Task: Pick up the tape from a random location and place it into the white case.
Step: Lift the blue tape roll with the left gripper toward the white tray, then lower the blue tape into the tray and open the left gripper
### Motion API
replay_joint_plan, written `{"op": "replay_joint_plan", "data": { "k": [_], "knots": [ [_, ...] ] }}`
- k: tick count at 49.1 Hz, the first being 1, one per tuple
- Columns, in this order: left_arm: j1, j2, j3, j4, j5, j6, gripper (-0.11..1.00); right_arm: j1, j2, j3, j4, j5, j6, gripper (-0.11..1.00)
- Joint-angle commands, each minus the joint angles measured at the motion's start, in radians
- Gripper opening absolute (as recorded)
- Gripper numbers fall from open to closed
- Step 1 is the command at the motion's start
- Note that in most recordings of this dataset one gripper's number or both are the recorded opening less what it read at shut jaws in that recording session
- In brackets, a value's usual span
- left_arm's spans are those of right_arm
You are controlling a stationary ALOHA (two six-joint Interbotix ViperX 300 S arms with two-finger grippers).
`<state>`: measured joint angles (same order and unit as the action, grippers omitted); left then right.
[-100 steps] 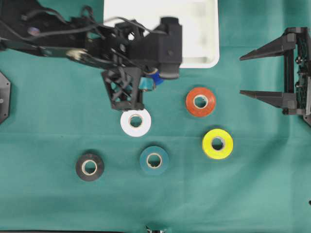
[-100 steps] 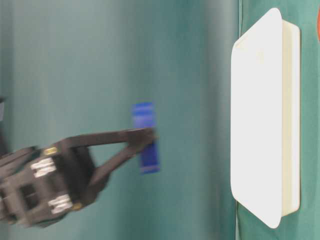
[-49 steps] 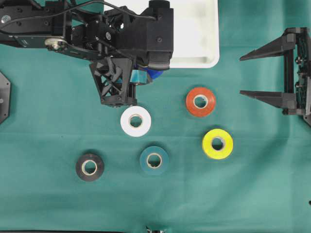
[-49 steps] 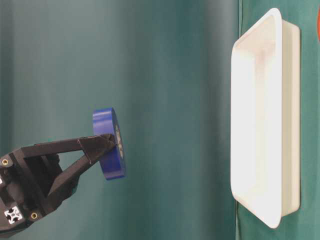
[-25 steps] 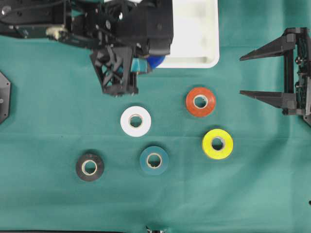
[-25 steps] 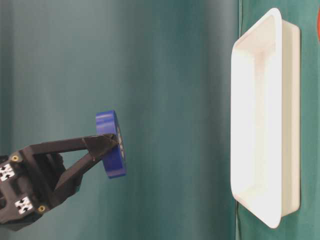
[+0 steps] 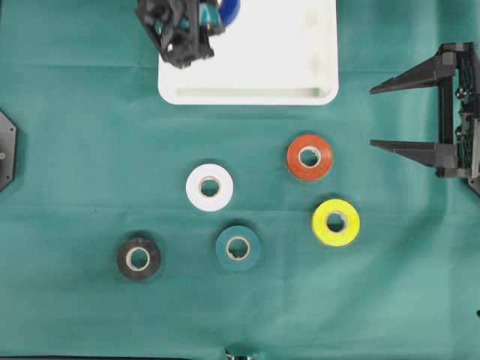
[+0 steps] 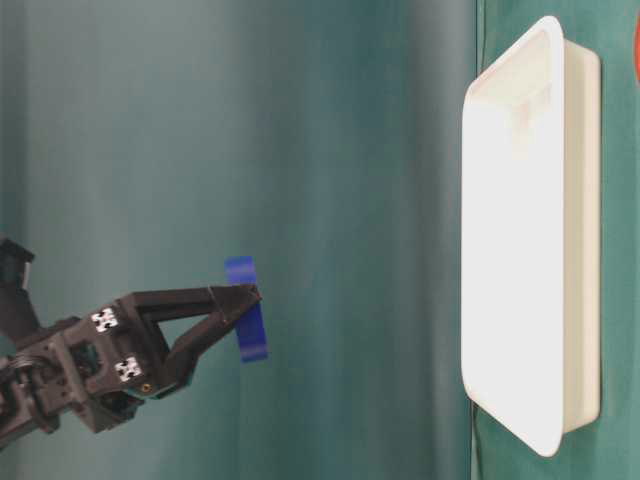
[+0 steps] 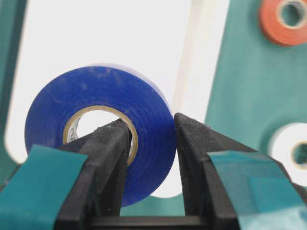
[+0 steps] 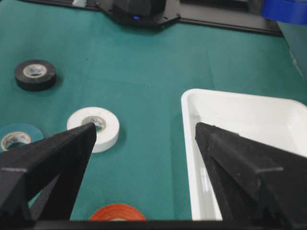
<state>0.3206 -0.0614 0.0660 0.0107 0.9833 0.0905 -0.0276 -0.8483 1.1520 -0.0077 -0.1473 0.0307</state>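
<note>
A blue tape (image 9: 144, 115) roll hangs in my left gripper (image 9: 152, 125), which is shut on its wall, one finger through the hole and one outside. In the overhead view the left gripper (image 7: 212, 15) and blue tape (image 7: 227, 9) are over the far left part of the white case (image 7: 247, 96). In the table-level view the blue tape (image 8: 245, 322) is well clear of the white case (image 8: 530, 230), apart from it. My right gripper (image 7: 373, 116) stands open and empty at the right edge, as the right wrist view shows the right gripper (image 10: 144, 132).
On the green cloth lie a white tape (image 7: 209, 187), an orange tape (image 7: 309, 157), a yellow tape (image 7: 335, 222), a teal tape (image 7: 238, 247) and a black tape (image 7: 138, 258), all flat and in front of the case.
My left gripper has carried the blue tape away from the cloth's middle to over the case's far left part. The right arm and the other rolls have not moved.
</note>
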Motion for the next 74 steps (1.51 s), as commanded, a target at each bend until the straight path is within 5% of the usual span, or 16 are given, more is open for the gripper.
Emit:
{"op": "replay_joint_plan", "data": {
  "k": [1, 41, 74],
  "knots": [
    [0.023, -0.008, -0.028, 0.003, -0.008, 0.005, 0.25, -0.002, 0.003, -0.025, -0.002, -0.002, 0.0, 0.92],
    [0.038, -0.002, -0.02, 0.002, -0.018, 0.008, 0.24, -0.002, 0.003, -0.026, 0.0, 0.008, -0.002, 0.92],
    [0.038, 0.124, 0.112, -0.003, -0.212, 0.003, 0.24, -0.002, 0.006, -0.025, 0.0, 0.006, -0.002, 0.92]
  ]
}}
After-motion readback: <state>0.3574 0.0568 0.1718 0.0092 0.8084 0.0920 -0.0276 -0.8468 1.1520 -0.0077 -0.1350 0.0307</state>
